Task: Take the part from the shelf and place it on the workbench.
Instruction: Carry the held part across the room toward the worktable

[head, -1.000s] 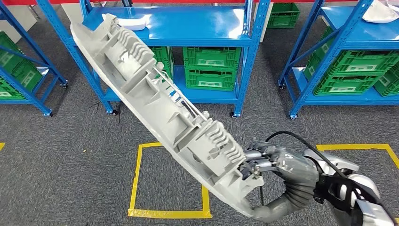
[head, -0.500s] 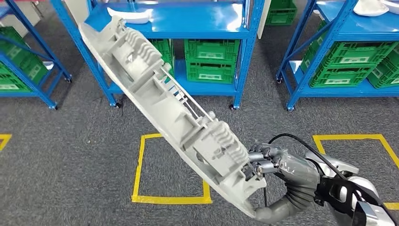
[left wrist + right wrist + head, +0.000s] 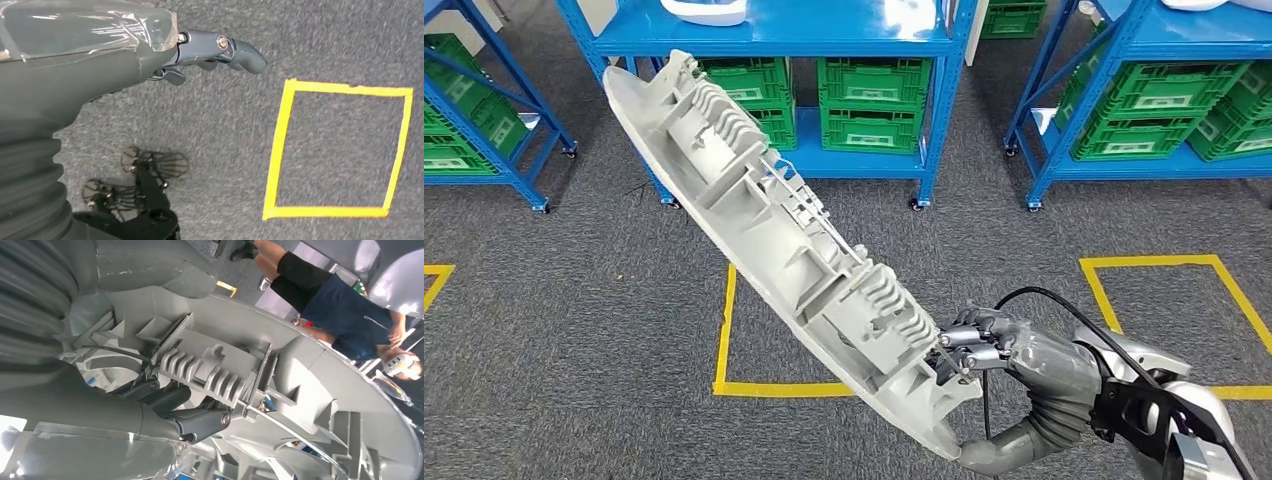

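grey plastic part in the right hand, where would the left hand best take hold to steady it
Probably the far upper end of the grey plastic part, coming from the robot's left. The right hand grips only the lower end, so the long, tilted panel overhangs unsupported. Its ribbed inner face offers ridges for fingers. The left hand holds nothing.

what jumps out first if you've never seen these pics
A long grey ribbed part slants across the head view, gripped at its lower end by the right hand. Behind it stand blue shelves with green crates, and a yellow tape square marks the carpet.
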Robot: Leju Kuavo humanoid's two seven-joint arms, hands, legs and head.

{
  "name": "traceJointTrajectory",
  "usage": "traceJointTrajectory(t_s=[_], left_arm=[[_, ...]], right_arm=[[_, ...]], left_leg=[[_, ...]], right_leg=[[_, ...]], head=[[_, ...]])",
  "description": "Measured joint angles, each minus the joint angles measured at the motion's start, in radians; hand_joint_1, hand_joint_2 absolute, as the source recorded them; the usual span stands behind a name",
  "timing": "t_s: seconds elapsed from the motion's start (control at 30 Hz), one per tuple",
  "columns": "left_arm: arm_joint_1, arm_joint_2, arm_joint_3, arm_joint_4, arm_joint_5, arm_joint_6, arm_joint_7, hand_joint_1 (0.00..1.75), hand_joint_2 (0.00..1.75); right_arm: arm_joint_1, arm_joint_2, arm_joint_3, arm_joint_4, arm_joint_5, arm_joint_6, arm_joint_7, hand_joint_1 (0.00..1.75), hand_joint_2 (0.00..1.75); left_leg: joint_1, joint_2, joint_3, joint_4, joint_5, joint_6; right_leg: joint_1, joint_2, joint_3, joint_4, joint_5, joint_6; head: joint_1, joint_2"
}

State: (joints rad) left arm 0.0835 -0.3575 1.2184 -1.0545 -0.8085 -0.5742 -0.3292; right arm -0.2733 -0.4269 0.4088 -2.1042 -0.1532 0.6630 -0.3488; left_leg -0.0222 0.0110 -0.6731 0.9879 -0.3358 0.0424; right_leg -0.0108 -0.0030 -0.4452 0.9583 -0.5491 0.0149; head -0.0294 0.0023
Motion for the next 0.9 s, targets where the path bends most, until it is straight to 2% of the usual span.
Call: traceJointTrajectory(t_s=[0.03,0.07,0.1,0.13,0.2,0.23,0.27,0.3,0.33,0.37,0.4,0.43,0.47,0.5,0.53,0.57,0.6,0.63,0.7,0.73,0.77,0.8,0.83,0.87,0.9], left_arm=[[0.005,0.001,-0.003,-0.001,0.006,0.002,0.004,0.0,1.75],[0.01,0.001,-0.006,-0.003,0.011,0.003,0.008,0.0,1.75],[0.015,0.002,-0.011,-0.004,0.017,0.005,0.014,0.0,1.75],[0.02,0.002,-0.017,-0.006,0.023,0.007,0.022,0.0,1.75],[0.03,0.002,-0.031,-0.007,0.032,0.014,0.048,0.0,1.75],[0.036,0.003,-0.04,-0.008,0.038,0.02,0.065,0.0,1.75],[0.043,0.003,-0.051,-0.008,0.046,0.028,0.084,0.0,1.75],[0.051,0.002,-0.064,-0.008,0.059,0.037,0.104,0.0,1.75],[0.059,0.002,-0.08,-0.008,0.075,0.046,0.122,0.0,1.75],[0.067,0.002,-0.096,-0.008,0.092,0.055,0.137,0.0,1.75],[0.076,0.002,-0.114,-0.008,0.11,0.063,0.15,0.0,1.75],[0.087,0.002,-0.133,-0.01,0.13,0.071,0.161,0.0,1.75],[0.098,0.002,-0.151,-0.013,0.149,0.077,0.171,0.0,1.75],[0.11,0.002,-0.17,-0.018,0.169,0.083,0.18,0.0,1.75],[0.122,0.002,-0.19,-0.025,0.187,0.088,0.188,0.0,1.75],[0.133,0.002,-0.208,-0.033,0.201,0.091,0.194,0.0,1.75],[0.14,0.001,-0.224,-0.042,0.211,0.092,0.198,0.0,1.75],[0.146,0.001,-0.238,-0.051,0.217,0.092,0.2,0.0,1.75],[0.153,0.0,-0.255,-0.066,0.222,0.087,0.201,0.0,1.75],[0.155,0.0,-0.258,-0.073,0.222,0.083,0.202,0.0,1.75],[0.157,0.0,-0.259,-0.078,0.221,0.078,0.202,0.0,1.75],[0.158,0.0,-0.259,-0.084,0.219,0.073,0.202,0.0,1.75],[0.16,0.0,-0.259,-0.091,0.216,0.067,0.201,0.0,1.75],[0.161,0.0,-0.259,-0.097,0.214,0.062,0.201,0.0,1.75],[0.163,0.0,-0.26,-0.104,0.213,0.056,0.201,0.0,1.75]], right_arm=[[0.002,0.0,0.0,0.0,0.0,-0.002,0.002,1.73,1.75],[0.004,0.0,0.0,0.0,0.0,-0.003,0.004,1.73,1.75],[0.006,0.0,-0.001,-0.001,0.001,-0.004,0.006,1.73,1.75],[0.009,0.0,-0.001,-0.003,0.003,-0.006,0.009,1.73,1.75],[0.015,0.0,-0.002,-0.009,0.006,-0.006,0.014,1.73,1.75],[0.019,0.0,-0.002,-0.011,0.009,-0.006,0.016,1.73,1.75],[0.023,0.0,-0.003,-0.013,0.01,-0.006,0.018,1.73,1.75],[0.027,-0.001,-0.004,-0.015,0.012,-0.006,0.021,1.73,1.75],[0.031,-0.001,-0.006,-0.017,0.013,-0.006,0.024,1.73,1.75],[0.035,-0.003,-0.009,-0.019,0.013,-0.006,0.026,1.73,1.75],[0.04,-0.005,-0.012,-0.022,0.013,-0.005,0.028,1.73,1.75],[0.043,-0.006,-0.015,-0.025,0.013,-0.005,0.029,1.73,1.75],[0.046,-0.008,-0.017,-0.028,0.013,-0.005,0.029,1.73,1.75],[0.05,-0.009,-0.019,-0.03,0.012,-0.005,0.028,1.73,1.75],[0.054,-0.01,-0.02,-0.031,0.012,-0.005,0.027,1.73,1.75],[0.059,-0.01,-0.023,-0.032,0.012,-0.005,0.025,1.73,1.75],[0.063,-0.011,-0.026,-0.033,0.012,-0.005,0.022,1.73,1.75],[0.068,-0.012,-0.03,-0.033,0.012,-0.005,0.019,1.73,1.75],[0.077,-0.013,-0.037,-0.033,0.011,-0.005,0.01,1.73,1.75],[0.083,-0.013,-0.039,-0.033,0.011,-0.005,0.006,1.73,1.75],[0.088,-0.013,-0.041,-0.032,0.01,-0.005,0.003,1.73,1.75],[0.094,-0.012,-0.043,-0.032,0.009,-0.005,0.001,1.73,1.75],[0.099,-0.012,-0.046,-0.031,0.008,-0.005,-0.001,1.73,1.75],[0.104,-0.012,-0.049,-0.031,0.007,-0.005,-0.001,1.73,1.75],[0.11,-0.012,-0.053,-0.032,0.005,-0.006,-0.002,1.73,1.75]], left_leg=[[0.002,-0.001,-0.004,-0.001,0.006,-0.006],[0.005,-0.003,-0.01,0.004,-0.002,-0.013],[0.007,-0.005,-0.018,0.023,-0.029,-0.021],[0.012,-0.007,-0.029,0.062,-0.075,-0.03],[0.024,-0.009,-0.054,0.187,-0.178,-0.047],[0.031,-0.009,-0.06,0.248,-0.206,-0.054],[0.037,-0.009,-0.056,0.285,-0.21,-0.06],[0.042,-0.009,-0.036,0.289,-0.194,-0.064],[0.047,-0.009,0.002,0.256,-0.168,-0.067],[0.051,-0.01,0.055,0.193,-0.152,-0.069],[0.051,-0.012,0.112,0.116,-0.151,-0.07],[0.05,-0.015,0.155,0.051,-0.158,-0.067],[0.047,-0.019,0.18,0.009,-0.17,-0.063],[0.042,-0.02,0.187,-0.008,-0.175,-0.057],[0.039,-0.02,0.179,-0.011,-0.169,-0.047],[0.037,-0.017,0.173,-0.014,-0.159,-0.036],[0.036,-0.015,0.165,-0.018,-0.148,-0.024],[0.035,-0.012,0.155,-0.023,-0.135,-0.011],[0.028,-0.01,0.129,-0.024,-0.111,0.005],[0.023,-0.01,0.114,-0.023,-0.1,0.009],[0.018,-0.01,0.099,-0.023,-0.088,0.012],[0.013,-0.01,0.084,-0.022,-0.077,0.014],[0.009,-0.01,0.069,-0.02,-0.066,0.015],[0.006,-0.011,0.056,-0.017,-0.056,0.014],[0.003,-0.011,0.044,-0.012,-0.048,0.013]], right_leg=[[-0.002,0.0,-0.01,0.001,0.007,-0.006],[-0.005,-0.001,-0.018,0.001,0.017,-0.013],[-0.009,-0.002,-0.026,0.0,0.028,-0.02],[-0.013,-0.004,-0.037,-0.001,0.041,-0.025],[-0.014,-0.005,-0.059,0.001,0.063,-0.028],[-0.015,-0.005,-0.072,0.002,0.075,-0.026],[-0.017,-0.004,-0.086,0.005,0.086,-0.022],[-0.019,-0.003,-0.101,0.009,0.095,-0.017],[-0.022,-0.003,-0.116,0.013,0.103,-0.011],[-0.025,-0.002,-0.128,0.018,0.11,-0.005],[-0.026,-0.002,-0.139,0.022,0.116,0.002],[-0.027,-0.002,-0.146,0.024,0.124,0.011],[-0.027,-0.002,-0.15,0.023,0.132,0.02],[-0.028,-0.003,-0.153,0.02,0.141,0.028],[-0.029,-0.003,-0.155,0.016,0.15,0.038],[-0.031,-0.003,-0.159,0.018,0.149,0.042],[-0.032,-0.003,-0.169,0.033,0.133,0.041],[-0.031,-0.003,-0.185,0.069,0.1,0.035],[-0.027,-0.002,-0.23,0.201,0.008,0.016],[-0.025,-0.001,-0.247,0.271,-0.025,0.014],[-0.023,-0.001,-0.251,0.319,-0.038,0.016],[-0.021,-0.001,-0.239,0.335,-0.033,0.021],[-0.019,-0.001,-0.208,0.31,-0.015,0.025],[-0.015,-0.001,-0.161,0.252,0.004,0.025],[-0.008,-0.002,-0.099,0.172,0.015,0.02]], head=[[0.002,0.0],[0.002,0.0],[0.001,0.0],[0.001,0.0],[-0.002,0.0],[-0.003,0.0],[-0.003,0.0],[-0.003,0.0],[-0.003,0.0],[-0.003,0.0],[-0.003,0.0],[-0.003,0.0],[-0.003,0.0],[-0.003,0.0],[-0.003,0.0],[-0.003,0.0],[-0.002,0.0],[0.0,0.0],[0.003,0.0],[0.004,0.0],[0.004,0.0],[0.004,0.0],[0.004,0.0],[0.004,0.0],[0.004,0.0]])
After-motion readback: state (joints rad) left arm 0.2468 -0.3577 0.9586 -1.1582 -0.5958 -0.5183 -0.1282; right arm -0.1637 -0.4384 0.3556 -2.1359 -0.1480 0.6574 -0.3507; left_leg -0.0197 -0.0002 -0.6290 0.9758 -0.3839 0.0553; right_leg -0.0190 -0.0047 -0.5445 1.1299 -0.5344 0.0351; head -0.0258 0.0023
